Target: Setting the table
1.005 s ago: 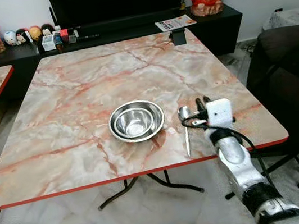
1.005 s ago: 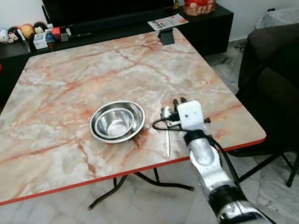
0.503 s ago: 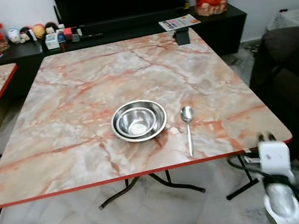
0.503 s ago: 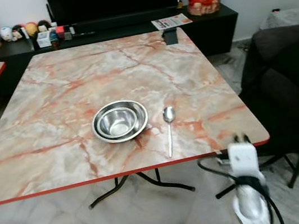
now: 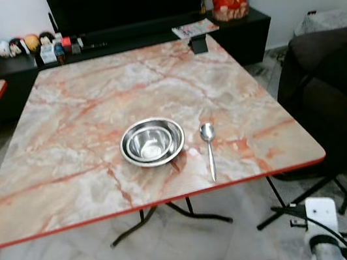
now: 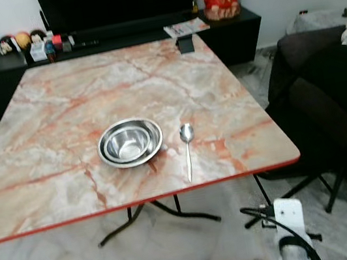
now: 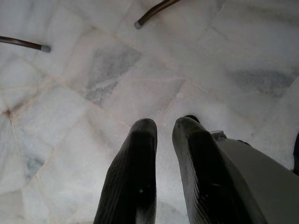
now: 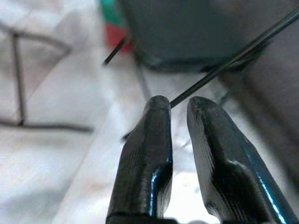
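Left eye view: both arms hang low, below the table (image 5: 70,186) edge.

Right gripper (image 8: 177,105) and left gripper (image 7: 163,128) are nearly closed, empty. Spoon (image 5: 209,147) lies just beside bowl (image 5: 152,141).

Behind the right claw (image 8: 177,105), the background is blurred; the small figurines (image 5: 21,44) on the black cabinet are too small to identify.
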Robot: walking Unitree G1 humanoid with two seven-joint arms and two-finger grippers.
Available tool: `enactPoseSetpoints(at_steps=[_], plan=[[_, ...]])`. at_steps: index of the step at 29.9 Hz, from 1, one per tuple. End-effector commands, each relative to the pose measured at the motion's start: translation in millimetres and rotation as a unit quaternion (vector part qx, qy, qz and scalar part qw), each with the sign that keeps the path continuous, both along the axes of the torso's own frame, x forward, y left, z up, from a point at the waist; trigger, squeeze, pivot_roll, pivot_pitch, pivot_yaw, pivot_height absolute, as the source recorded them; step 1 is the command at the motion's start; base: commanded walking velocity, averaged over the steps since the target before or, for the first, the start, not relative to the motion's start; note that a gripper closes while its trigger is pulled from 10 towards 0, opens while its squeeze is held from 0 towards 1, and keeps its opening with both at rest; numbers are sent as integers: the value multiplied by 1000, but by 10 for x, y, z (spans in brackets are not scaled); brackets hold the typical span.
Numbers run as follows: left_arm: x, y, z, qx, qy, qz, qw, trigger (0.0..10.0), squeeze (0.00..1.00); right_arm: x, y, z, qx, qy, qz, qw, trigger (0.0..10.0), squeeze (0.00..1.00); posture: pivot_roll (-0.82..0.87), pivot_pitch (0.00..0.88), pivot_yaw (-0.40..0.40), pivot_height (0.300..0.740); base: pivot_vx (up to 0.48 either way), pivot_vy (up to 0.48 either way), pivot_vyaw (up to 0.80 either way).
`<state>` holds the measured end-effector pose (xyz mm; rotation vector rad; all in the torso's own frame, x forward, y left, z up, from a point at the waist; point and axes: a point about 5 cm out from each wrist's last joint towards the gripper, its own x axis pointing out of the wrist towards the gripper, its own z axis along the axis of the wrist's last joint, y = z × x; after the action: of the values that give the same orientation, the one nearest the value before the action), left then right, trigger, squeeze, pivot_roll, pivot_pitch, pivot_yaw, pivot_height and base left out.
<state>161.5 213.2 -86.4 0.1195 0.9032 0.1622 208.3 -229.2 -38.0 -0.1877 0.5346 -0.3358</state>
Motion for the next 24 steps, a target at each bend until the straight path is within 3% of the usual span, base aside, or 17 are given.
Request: enactPoseSetpoints(at_steps=[1, 3, 7, 9, 13, 18, 24], plan=[[-10, -3, -8, -2, 5, -2, 1000, 10000, 0, 10, 47, -51, 13, 21, 12, 1000, 10000, 0, -38, 0, 17, 732, 0, 0, 0], [13, -20, -2, -4, 3, 0, 1000, 10000, 0, 3, 160, -179, 42, 84, 55, 994, 10000, 0, -32, 0, 18, 732, 0, 0, 0], [33, -35, -1, -5, 7, 4, 1000, 10000, 0, -43, 346, -299, 102, 137, 97, 980, 10000, 0, -32, 0, 12, 732, 0, 0, 0], [35, -37, -3, -4, 9, 3, 1000, 10000, 0, -70, 395, -333, 93, 160, 124, 975, 10000, 0, -28, 0, 11, 732, 0, 0, 0], [33, -32, -3, -9, 8, 17, 1000, 10000, 0, -55, 514, -353, 111, 172, 151, 967, 10000, 0, -30, 0, 5, 732, 0, 0, 0], [23, -58, -15, -11, 14, 14, 1000, 10000, 0, -100, 535, -395, 108, 201, 157, 961, 10000, 0, -23, 0, 5, 732, 0, 0, 0], [15, -51, -18, -10, 17, 14, 1000, 10000, 0, -74, 618, -393, 126, 200, 148, 960, 10000, 0, -12, 0, 8, 732, 0, 445, 0]])
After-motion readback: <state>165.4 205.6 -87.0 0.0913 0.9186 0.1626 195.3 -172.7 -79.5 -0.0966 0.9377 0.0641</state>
